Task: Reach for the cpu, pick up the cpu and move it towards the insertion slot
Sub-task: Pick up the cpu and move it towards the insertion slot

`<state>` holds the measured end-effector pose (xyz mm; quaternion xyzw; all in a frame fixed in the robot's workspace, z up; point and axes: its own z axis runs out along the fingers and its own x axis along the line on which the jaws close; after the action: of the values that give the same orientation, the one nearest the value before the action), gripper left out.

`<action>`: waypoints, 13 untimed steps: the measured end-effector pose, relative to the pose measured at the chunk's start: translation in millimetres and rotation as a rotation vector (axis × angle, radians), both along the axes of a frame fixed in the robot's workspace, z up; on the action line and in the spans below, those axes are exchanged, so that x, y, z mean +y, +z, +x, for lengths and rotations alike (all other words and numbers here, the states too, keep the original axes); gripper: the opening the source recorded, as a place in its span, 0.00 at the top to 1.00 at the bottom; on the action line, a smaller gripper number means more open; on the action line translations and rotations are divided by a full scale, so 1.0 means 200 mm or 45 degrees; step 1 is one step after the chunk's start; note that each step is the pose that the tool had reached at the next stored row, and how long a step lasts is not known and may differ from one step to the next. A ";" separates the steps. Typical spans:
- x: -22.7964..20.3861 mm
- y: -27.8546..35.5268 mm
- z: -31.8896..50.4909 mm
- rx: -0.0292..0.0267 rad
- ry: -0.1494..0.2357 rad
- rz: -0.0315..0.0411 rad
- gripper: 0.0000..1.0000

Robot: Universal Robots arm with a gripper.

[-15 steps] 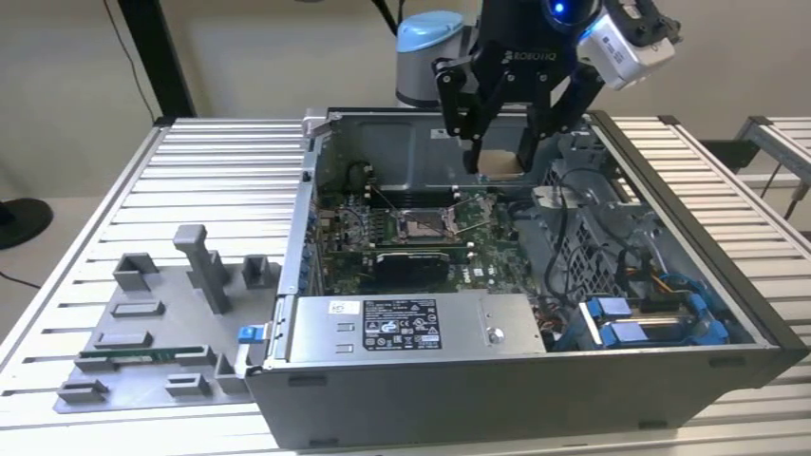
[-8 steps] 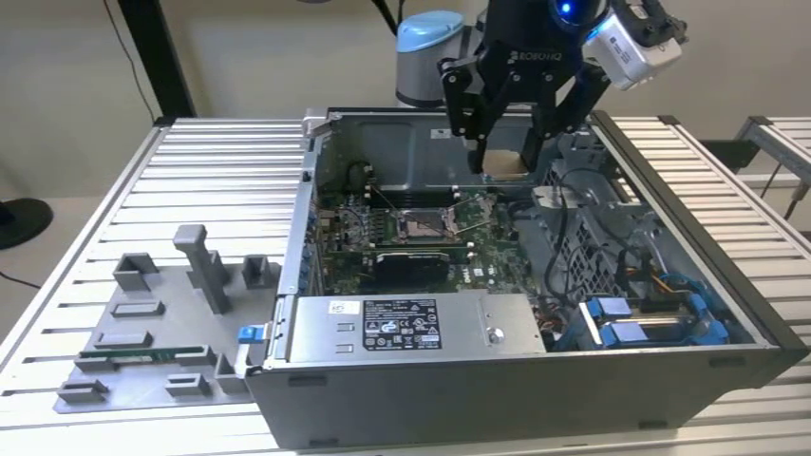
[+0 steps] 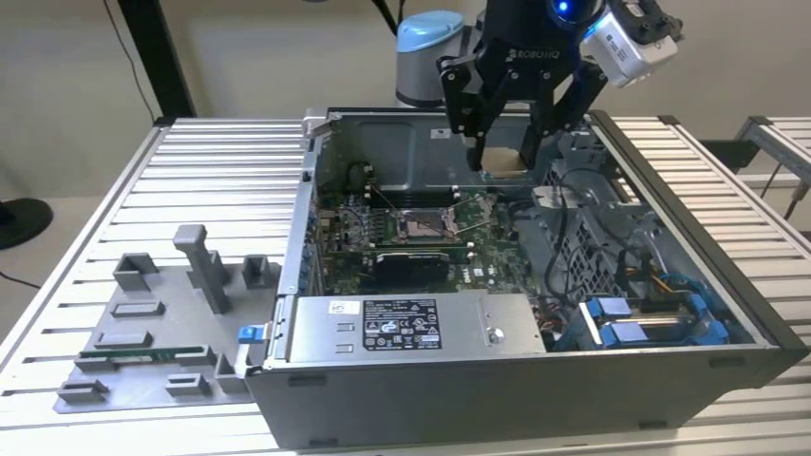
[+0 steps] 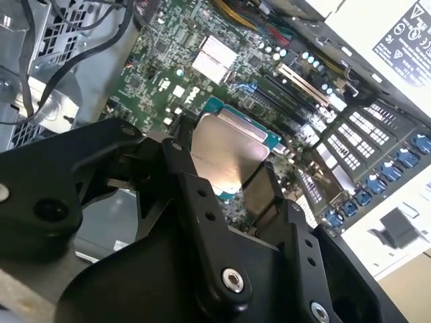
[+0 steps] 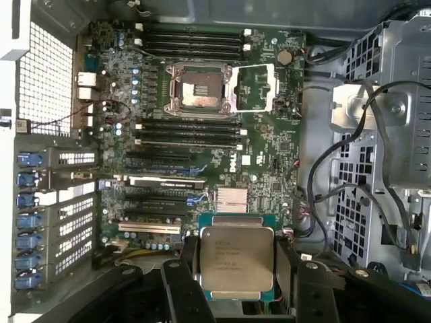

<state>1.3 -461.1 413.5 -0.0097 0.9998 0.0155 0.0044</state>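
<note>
The black two-fingered gripper (image 3: 504,163) hangs over the open grey metal computer case (image 3: 709,313) in the exterior view, its fingers drawn in only as far as the width of the chip between them, and it grips the cpu (image 3: 504,161), a small flat square chip with a pale silvery metal top and a thin green edge. In both wrist views the cpu (image 5: 235,259) sits clamped by two opposite edges between the black fingers (image 5: 187,266), its metal face clear of the pads and its green rim showing around the lid (image 4: 229,151). The chip is held in the air above the green motherboard (image 5: 269,168), touching nothing but the fingers. The square insertion slot (image 5: 200,87), with its silver metal frame swung open beside it, lies well apart from the chip in the first wrist view, between the rows of long black memory slots (image 5: 192,42)
</note>
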 end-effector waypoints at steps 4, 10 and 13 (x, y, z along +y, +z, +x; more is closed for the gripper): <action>0.031 -0.007 -0.003 0.0000 0.000 0.0001 1.00; 0.087 -0.029 -0.010 0.0001 0.000 -0.0001 1.00; 0.123 -0.047 -0.016 0.0000 0.000 -0.0001 1.00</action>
<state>-1.9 -436.5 404.0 -0.0097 0.9998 0.0154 0.0043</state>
